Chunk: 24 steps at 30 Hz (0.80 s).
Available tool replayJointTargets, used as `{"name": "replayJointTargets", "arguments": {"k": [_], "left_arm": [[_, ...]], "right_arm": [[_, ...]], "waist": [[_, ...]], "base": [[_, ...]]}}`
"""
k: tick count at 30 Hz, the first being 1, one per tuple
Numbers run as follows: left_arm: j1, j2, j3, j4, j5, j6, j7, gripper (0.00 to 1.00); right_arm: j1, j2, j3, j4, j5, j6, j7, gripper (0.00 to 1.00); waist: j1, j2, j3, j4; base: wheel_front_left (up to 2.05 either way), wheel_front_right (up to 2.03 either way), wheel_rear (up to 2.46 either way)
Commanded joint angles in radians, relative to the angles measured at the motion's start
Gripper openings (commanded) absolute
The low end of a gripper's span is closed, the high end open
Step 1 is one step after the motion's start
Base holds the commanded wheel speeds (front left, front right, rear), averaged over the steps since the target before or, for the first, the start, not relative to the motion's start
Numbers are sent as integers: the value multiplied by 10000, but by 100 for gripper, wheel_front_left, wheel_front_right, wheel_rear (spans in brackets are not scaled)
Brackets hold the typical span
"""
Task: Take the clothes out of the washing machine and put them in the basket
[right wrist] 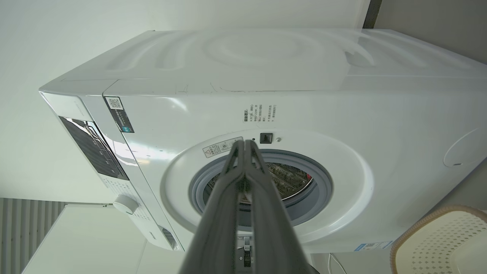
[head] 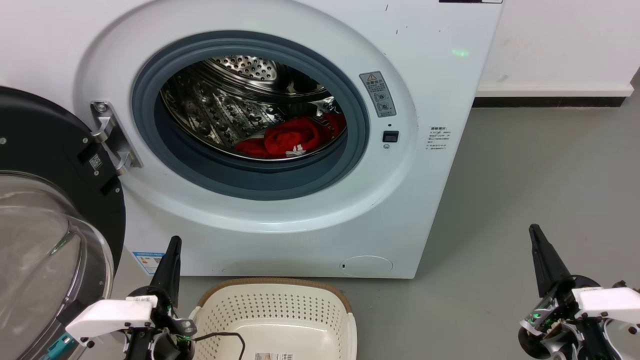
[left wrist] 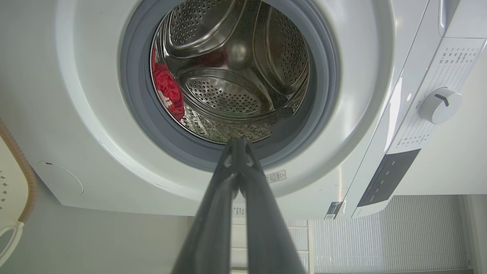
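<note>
Grey floor is seen before the washing machine in the head view; the clothes are heaped in its drum, and the basket is set just in front of the machine, no garment in it. In the left wrist view the left gripper is pressed together, pointed at the machine's opening. In the right wrist view the right gripper is likewise pressed together. The first reach is judged pending: a gripper must be spread and carried into the drum.

Front of basket cut off; clothes partly behind gasket.

Grey floor — smooth, matte; white wall behind, dark skirting strip at base.
</note>
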Motion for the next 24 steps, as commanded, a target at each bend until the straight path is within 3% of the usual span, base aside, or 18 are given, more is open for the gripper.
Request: {"name": "replayJointTargets", "arguments": {"k": [1, 24], "left_arm": [[-68, -20, 18, 3, 5, -27, 15, 0], [-68, -20, 17, 3, 5, -27, 15, 0]], "right_arm": [[-128, 37, 7, 12, -44, -3, 3, 0], [-128, 37, 8, 12, -44, -3, 2, 0]], "waist": [[0, 0, 0, 0], [0, 0, 0, 0]], "base": [[0, 0, 0], [0, 0, 0]]}}
